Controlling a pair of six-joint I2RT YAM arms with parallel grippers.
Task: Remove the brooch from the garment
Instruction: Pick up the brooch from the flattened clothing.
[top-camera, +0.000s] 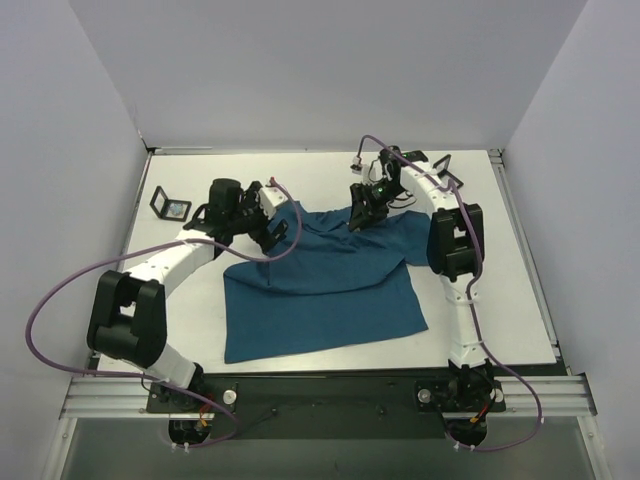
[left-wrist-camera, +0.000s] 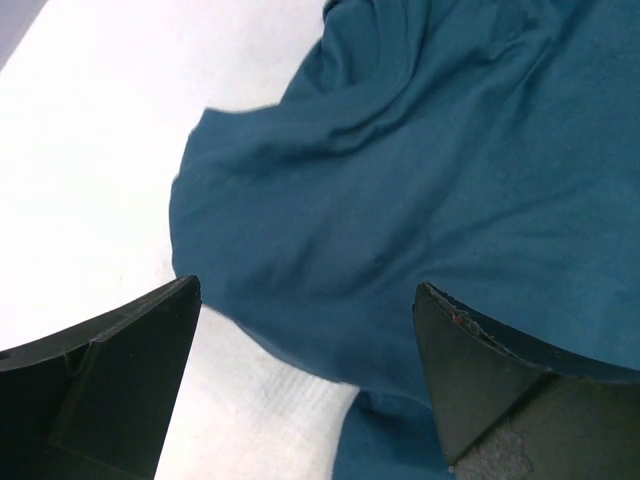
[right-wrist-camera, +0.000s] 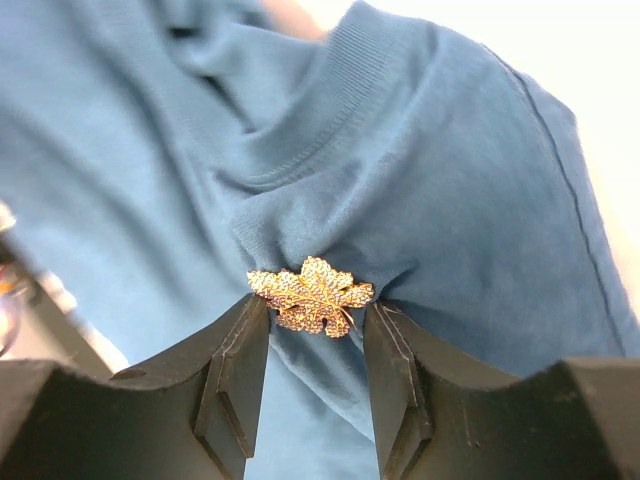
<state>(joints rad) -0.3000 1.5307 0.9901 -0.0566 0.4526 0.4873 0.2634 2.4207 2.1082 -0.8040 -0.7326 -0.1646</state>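
Two black fingers (right-wrist-camera: 235, 390) of the right end effector (right-wrist-camera: 315, 325) fill the bottom of the right wrist view. They are drawn narrow around the brooch (right-wrist-camera: 312, 294), a small gold ornament shaped like a leaf. Each finger meets one outer edge of it, so the grip appears to rest on the thin lobes rather than the body. The brooch sits on the garment (right-wrist-camera: 460, 190), a teal T-shirt, just below the ribbed neckband (right-wrist-camera: 330, 105). Cloth puckers into small folds right behind the ornament, which suggests it is fastened there and under some pull. The fastening itself is hidden.

Seen from the left wrist, the left end effector (left-wrist-camera: 308, 295) is spread wide and holds nothing. It hangs over a rumpled edge of the garment, beside bare white tabletop (left-wrist-camera: 90, 150). Whether it touches the cloth cannot be told. The overhead view places it at the shirt's far left corner, well apart from the brooch.

The step in hand looks like the pull itself. To do it well, the right squeeze should stay firm, since thin lobes could slip free. The draw should be slow and straight away from the cloth, not sideways, to avoid dragging or tearing the knit. The loose shirt is likely to lift along with the ornament. Pinning the fabric near the neckband with the left end effector would give the pull something to work against.
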